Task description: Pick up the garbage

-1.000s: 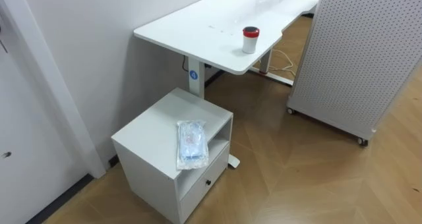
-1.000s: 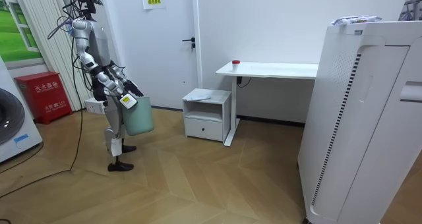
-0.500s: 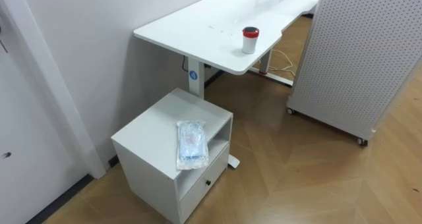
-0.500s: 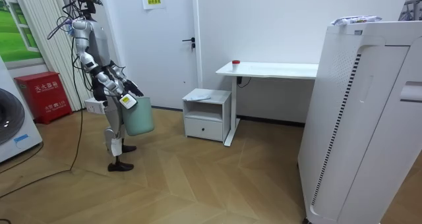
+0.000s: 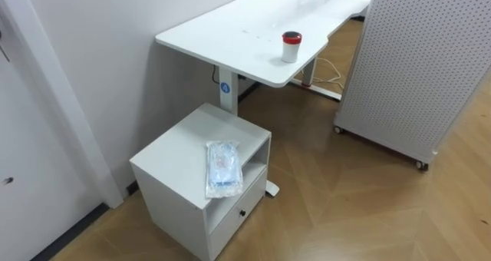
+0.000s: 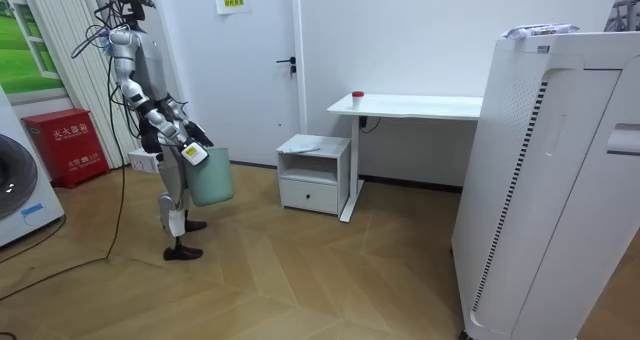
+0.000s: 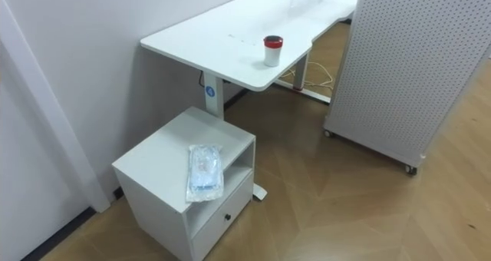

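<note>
— Anything moved since the earlier frames?

— Nothing I can find. The robot stands on the same spot of floor, well apart from the white cabinet (image 5: 180,142), and the packet (image 5: 223,168) lies as it did: flat on the cabinet's top, at the front edge, one end seeming to overhang the open shelf.

— So the step in hand is the approach?

— I judge so. It should walk up and stop square to the cabinet's front, close enough to reach down without leaning. The packet looks thin and slippery, so pinching that front end would likely serve better than pressing down on the flat of it. The bin (image 6: 210,175) should be kept off the cabinet's side.

— And its hands?

— In the room view a hand (image 6: 196,140) is up by the pale green bin's rim, but it's too small there; I cannot tell whether its fingers are curled, nor what the other hand is doing.

— What do the views each give?

— The eye views give the packet's lie and a red-lidded cup (image 5: 291,47) near the desk's (image 5: 230,31) edge, perhaps garbage too. The room view gives the robot's distance and the bin.
</note>
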{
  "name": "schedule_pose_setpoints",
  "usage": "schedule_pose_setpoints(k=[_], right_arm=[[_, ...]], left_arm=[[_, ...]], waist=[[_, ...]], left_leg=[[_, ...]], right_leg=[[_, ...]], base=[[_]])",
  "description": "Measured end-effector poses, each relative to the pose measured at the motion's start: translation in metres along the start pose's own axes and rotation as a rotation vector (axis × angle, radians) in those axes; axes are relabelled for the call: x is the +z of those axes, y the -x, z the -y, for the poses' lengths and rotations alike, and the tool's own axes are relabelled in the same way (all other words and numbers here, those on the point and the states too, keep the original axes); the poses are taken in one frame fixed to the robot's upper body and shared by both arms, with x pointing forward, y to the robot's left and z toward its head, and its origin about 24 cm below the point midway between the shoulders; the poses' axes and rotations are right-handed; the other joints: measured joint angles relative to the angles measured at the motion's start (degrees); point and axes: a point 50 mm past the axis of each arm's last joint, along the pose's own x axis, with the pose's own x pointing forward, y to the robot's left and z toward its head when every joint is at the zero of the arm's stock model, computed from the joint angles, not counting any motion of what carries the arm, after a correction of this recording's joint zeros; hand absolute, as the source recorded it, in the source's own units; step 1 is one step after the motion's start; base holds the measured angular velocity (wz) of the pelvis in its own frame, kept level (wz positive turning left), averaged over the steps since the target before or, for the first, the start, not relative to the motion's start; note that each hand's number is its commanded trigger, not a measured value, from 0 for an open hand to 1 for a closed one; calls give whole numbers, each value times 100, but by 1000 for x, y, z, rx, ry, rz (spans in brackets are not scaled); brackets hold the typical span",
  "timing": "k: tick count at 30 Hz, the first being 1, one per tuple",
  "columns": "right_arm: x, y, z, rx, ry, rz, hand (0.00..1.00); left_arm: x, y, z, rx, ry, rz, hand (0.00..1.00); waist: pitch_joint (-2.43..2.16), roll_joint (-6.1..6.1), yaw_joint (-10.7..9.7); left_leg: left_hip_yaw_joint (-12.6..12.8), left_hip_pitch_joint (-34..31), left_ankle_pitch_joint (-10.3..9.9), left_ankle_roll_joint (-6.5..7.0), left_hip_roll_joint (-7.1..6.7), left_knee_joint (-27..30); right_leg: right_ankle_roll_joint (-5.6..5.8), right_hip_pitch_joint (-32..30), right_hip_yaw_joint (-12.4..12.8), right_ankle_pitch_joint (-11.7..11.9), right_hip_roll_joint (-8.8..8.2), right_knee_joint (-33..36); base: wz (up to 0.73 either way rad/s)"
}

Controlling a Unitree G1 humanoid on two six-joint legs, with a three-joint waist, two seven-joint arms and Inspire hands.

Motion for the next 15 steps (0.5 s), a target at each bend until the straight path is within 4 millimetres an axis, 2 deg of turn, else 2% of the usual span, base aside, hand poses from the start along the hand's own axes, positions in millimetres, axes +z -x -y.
schedule_pose_setpoints(k=[8,12,15], right_arm=[[-1,0,0,-3,-4,-1,100],[-1,0,1,-5,-6,-1,100],[-1,0,1,-2,-7,-1,100]], left_arm=[[0,0,0,5,2,-2,0],[-1,0,1,3,1,-6,0],[-6,1,2,-2,2,-22,0]], waist=[[-11,14,-31],[8,8,-39],[34,-36,-57]], left_leg=[[-104,-63,-1,-2,-6,91],[-124,-63,-29,-15,2,127],[-172,-51,-88,-34,16,249]], right_leg=[[-1,29,-96,-1,-10,9],[-30,74,-126,-32,-8,16],[-48,101,-136,-140,-3,132]], base=[[6],[5],[6]])
